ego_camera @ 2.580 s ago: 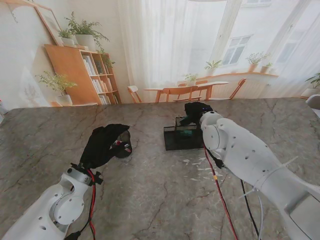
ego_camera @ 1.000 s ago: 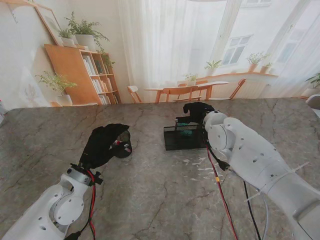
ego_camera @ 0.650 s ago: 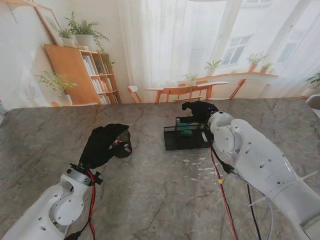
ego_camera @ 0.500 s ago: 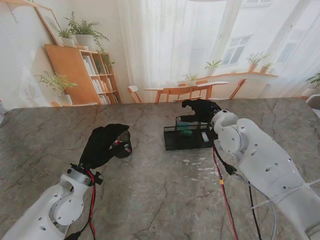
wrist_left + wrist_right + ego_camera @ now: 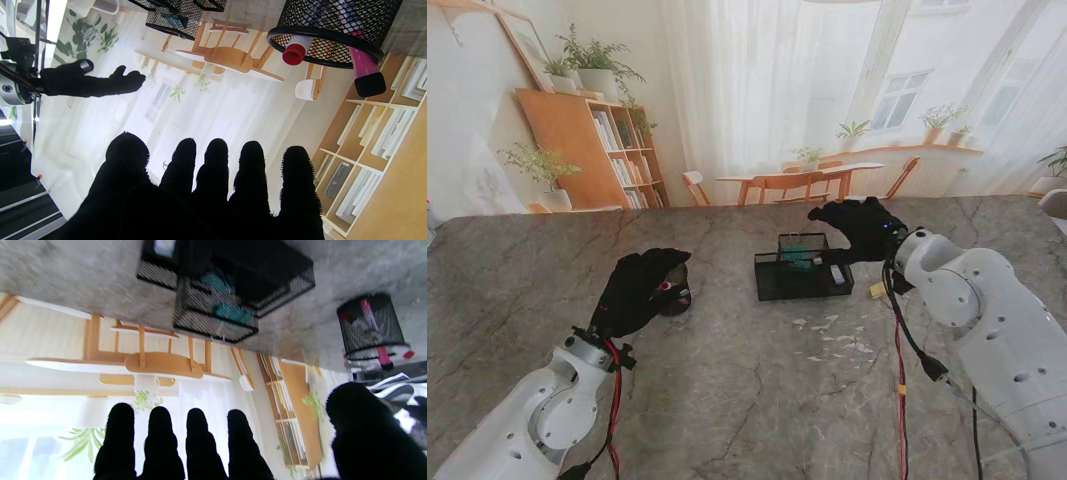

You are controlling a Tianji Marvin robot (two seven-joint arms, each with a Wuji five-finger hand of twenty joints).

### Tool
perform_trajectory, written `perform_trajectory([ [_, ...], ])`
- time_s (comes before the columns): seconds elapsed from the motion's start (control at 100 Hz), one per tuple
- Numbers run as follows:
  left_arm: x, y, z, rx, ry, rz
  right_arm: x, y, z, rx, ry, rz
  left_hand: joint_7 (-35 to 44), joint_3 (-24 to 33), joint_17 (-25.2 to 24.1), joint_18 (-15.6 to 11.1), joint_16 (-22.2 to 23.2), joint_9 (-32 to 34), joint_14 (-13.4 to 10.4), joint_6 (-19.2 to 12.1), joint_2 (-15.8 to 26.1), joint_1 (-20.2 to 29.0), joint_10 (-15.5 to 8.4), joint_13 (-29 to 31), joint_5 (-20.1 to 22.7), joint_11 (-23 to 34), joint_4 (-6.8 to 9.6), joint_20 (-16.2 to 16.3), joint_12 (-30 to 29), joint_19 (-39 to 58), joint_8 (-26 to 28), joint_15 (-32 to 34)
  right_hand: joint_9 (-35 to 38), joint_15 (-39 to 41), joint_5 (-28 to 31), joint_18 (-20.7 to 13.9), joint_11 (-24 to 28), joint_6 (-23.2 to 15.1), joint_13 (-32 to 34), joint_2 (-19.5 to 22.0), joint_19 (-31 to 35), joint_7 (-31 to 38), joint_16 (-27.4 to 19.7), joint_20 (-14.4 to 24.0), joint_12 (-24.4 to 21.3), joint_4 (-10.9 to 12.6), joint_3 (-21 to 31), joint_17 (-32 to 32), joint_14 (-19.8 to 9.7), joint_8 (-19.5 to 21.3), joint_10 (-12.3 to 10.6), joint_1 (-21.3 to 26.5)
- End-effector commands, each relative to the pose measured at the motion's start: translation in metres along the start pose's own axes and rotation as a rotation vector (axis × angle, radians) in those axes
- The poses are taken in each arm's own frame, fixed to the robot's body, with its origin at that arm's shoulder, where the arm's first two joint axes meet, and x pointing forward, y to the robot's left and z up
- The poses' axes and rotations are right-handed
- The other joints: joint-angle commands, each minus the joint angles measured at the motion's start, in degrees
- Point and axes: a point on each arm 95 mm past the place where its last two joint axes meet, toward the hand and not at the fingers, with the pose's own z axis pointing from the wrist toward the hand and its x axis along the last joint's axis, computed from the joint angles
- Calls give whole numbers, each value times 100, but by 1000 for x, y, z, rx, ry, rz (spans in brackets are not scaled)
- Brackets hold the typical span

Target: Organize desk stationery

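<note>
A black mesh organizer tray [image 5: 802, 272] stands mid-table, with a teal item [image 5: 799, 256] in its rear box and a small white item [image 5: 837, 275] in its right compartment. My right hand [image 5: 862, 228] hovers just right of the tray and beyond it, fingers spread, holding nothing. The right wrist view shows the organizer tray [image 5: 227, 290] and the pen cup [image 5: 370, 326]. My left hand [image 5: 639, 290] is open over a black mesh pen cup [image 5: 674, 297]. In the left wrist view the pen cup [image 5: 333, 30] holds a red-capped marker [image 5: 293, 53] and a pink marker [image 5: 365, 73].
White scraps [image 5: 832, 335] lie scattered on the marble table [image 5: 727, 400], nearer to me than the tray. A small pale yellow thing [image 5: 877, 290] sits by my right wrist. A red cable [image 5: 897, 400] runs along the right arm.
My right hand has drawn back from over the tray and moved right, uncovering the white item in the right compartment. The left hand has barely moved.
</note>
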Motion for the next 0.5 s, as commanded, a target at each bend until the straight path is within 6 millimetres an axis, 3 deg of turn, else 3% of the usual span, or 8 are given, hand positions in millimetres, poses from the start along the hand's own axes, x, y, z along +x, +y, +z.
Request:
perform_trajectory([
  [0.0,2,3,1,-5,6,-11,-12,-16,-12,62,-32,-14,35,-96,-43,-59,28,34,-124,-61,337,88,-114,100,123,-20,-101,-46,29,-101,22,-1,-318,-225,-302,-149,-209,22,-251,75,-354,-209,-86,-280,-148,219,-142,-141,-30,-112,-17,25],
  [0.06,3,3,1,-9,9,-12,-18,-23,-21,90,-53,-39,36,-104,-43,-61,29,40,-121,-64,329,73,-118,103,125,-17,-103,-46,30,-101,23,1,-594,-348,-210,-158,-267,96,-398,8,-512,-611,-81,-395,-191,234,-122,-160,22,-419,54,111],
  [0.11,4,4,2,-12,11,-13,-23,-29,-28,113,-75,-59,37,-97,-44,-61,31,44,-125,-60,330,78,-118,108,129,-15,-101,-45,31,-100,23,4,-793,-409,-155,-115,-272,168,-449,-71,-560,-718,-49,-405,-174,246,-85,-175,90,-1077,141,191],
  [0.18,4,5,3,-18,14,-15,-28,-38,-36,143,-111,-78,37,-97,-43,-64,30,40,-131,-63,335,83,-112,109,127,-17,-101,-46,31,-101,23,2,-932,-406,-137,-27,-211,320,-444,-203,-450,-724,-5,-331,-84,258,-36,-178,202,-1403,285,330],
  [0.37,5,8,6,-32,17,-19,-39,-65,-50,210,-230,-100,36,-100,-44,-60,30,41,-120,-64,335,88,-116,105,125,-18,-103,-44,31,-101,23,0,-899,-148,-123,195,-69,694,-174,-408,548,-637,214,154,148,273,20,-102,400,-1593,509,555],
  [0.49,5,8,6,-37,16,-20,-44,-84,-49,238,-308,-90,36,-98,-41,-57,29,38,-124,-64,330,82,-111,106,126,-19,-102,-44,30,-102,23,-1,-766,315,-134,271,110,966,0,-492,1037,-551,428,386,429,273,25,113,519,-1378,664,640],
])
